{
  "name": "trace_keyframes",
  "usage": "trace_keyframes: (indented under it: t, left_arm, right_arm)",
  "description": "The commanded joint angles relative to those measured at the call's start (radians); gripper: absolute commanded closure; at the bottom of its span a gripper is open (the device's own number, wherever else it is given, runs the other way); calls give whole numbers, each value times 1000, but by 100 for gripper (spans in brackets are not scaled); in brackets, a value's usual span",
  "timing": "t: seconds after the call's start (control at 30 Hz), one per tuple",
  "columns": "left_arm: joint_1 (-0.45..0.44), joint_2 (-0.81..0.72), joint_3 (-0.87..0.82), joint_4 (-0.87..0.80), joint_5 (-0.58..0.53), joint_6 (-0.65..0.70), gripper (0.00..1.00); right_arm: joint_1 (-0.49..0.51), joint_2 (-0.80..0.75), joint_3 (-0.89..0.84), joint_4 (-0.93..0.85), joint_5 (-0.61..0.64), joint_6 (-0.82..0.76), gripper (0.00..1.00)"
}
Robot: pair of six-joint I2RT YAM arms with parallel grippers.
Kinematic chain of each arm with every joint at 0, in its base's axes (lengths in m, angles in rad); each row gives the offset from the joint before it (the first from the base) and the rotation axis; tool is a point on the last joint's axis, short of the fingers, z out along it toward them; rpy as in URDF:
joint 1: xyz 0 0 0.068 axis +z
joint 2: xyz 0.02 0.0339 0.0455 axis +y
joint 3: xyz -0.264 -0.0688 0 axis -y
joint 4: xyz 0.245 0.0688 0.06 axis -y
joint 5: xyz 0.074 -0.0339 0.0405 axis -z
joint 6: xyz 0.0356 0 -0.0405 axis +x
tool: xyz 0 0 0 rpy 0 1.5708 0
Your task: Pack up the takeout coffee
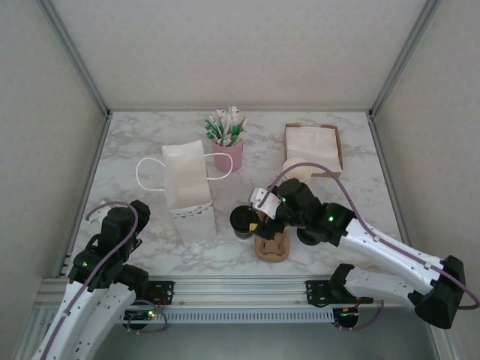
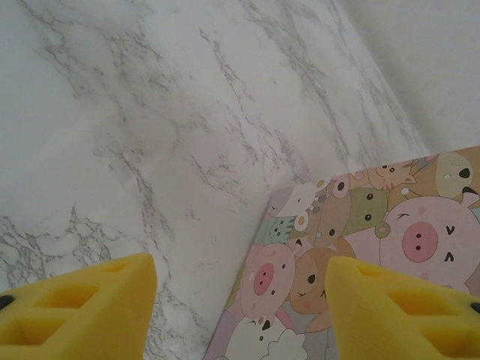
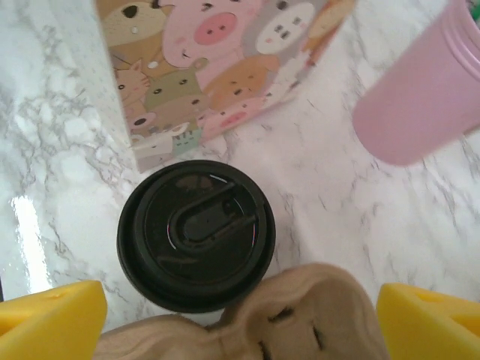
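The takeout coffee (image 3: 196, 232), a cup under a round black lid, stands on the marble table (image 1: 150, 247) just left of a brown pulp cup carrier (image 3: 262, 322). From above the takeout coffee (image 1: 241, 220) is a black disc beside the carrier (image 1: 271, 246). My right gripper (image 1: 255, 213) hovers over it. In the wrist view the right gripper (image 3: 240, 330) is open, and its yellow fingers (image 3: 52, 322) stand wide on either side without touching the lid. A white paper bag (image 1: 187, 191) with cartoon animals stands upright to the left. My left gripper (image 2: 240, 315) is open, beside the bag's printed side (image 2: 367, 240).
A pink cup (image 1: 229, 150) of packets stands behind the bag. A brown box of napkins (image 1: 313, 145) and a stack of cream cups (image 1: 298, 171) sit at the back right. The bag's handles (image 1: 146, 176) spread out on both sides.
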Motion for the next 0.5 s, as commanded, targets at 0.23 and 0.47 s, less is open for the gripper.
trace_keyframes:
  t: [0.23,0.47]
  left_arm:
    - [-5,12,1,40,8,42,38]
    - [-5,31,-1,52,3,57,37]
  right_arm:
    - [-140,229,140,-71,-350,-312,6]
    - [-140,315,175,-54,-366,-338,9]
